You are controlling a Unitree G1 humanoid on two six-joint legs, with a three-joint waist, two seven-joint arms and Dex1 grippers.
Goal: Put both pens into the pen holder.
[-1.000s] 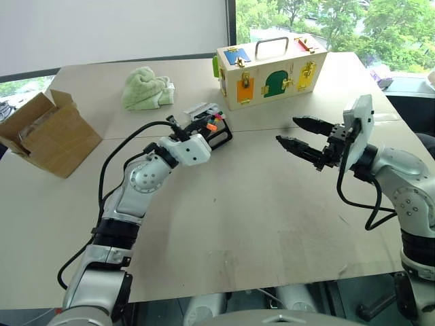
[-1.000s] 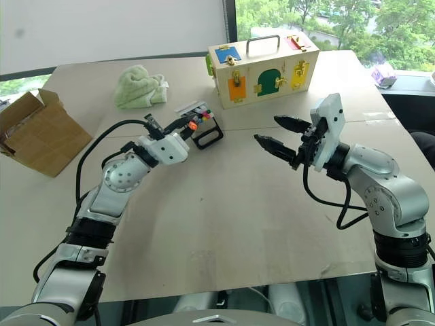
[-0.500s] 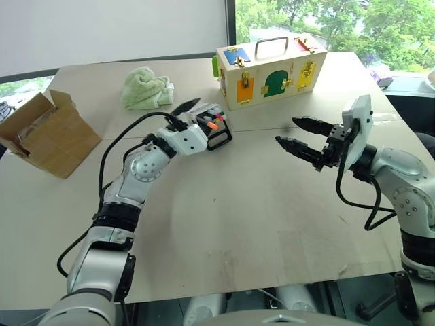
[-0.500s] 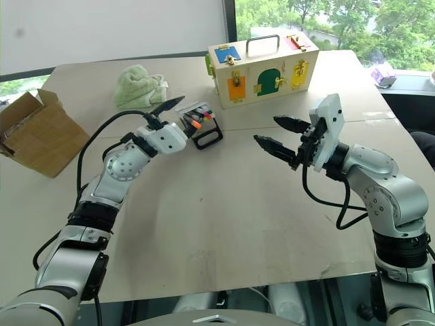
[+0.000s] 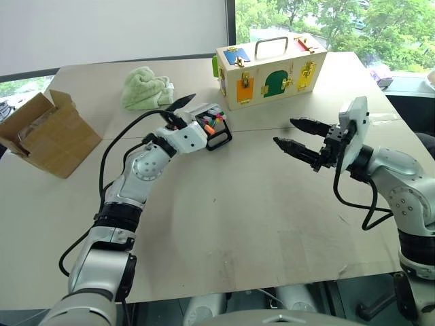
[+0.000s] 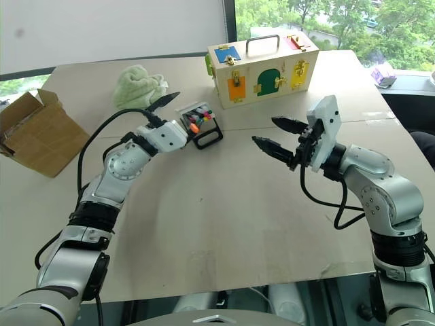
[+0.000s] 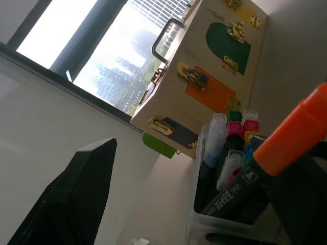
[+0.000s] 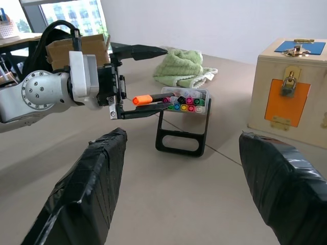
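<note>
1. While the left claw point(image 8: 134, 75) is spread wide at the pen holder point(image 5: 214, 128), nothing is gripped.
2. Orange-ended pen point(image 8: 153, 98) is seen lying w/ its tip among markers point(image 8: 185, 103) in holder, beside lower finger.
3. Right claw point(image 5: 293, 134) is held open & empty above bench point(image 5: 224, 204).

Your left tool point(image 6: 178, 112) is spread wide right at the pen holder point(image 6: 202, 126), with the orange-ended pen point(image 8: 153, 98) lying along its lower finger. Wooden box point(image 6: 265, 66) blocks just behind, towel point(image 6: 138, 86) to its left. Bare tabletop point(image 6: 231, 204) between both arms gives the right tool point(image 6: 277, 134) a free lane.
</note>
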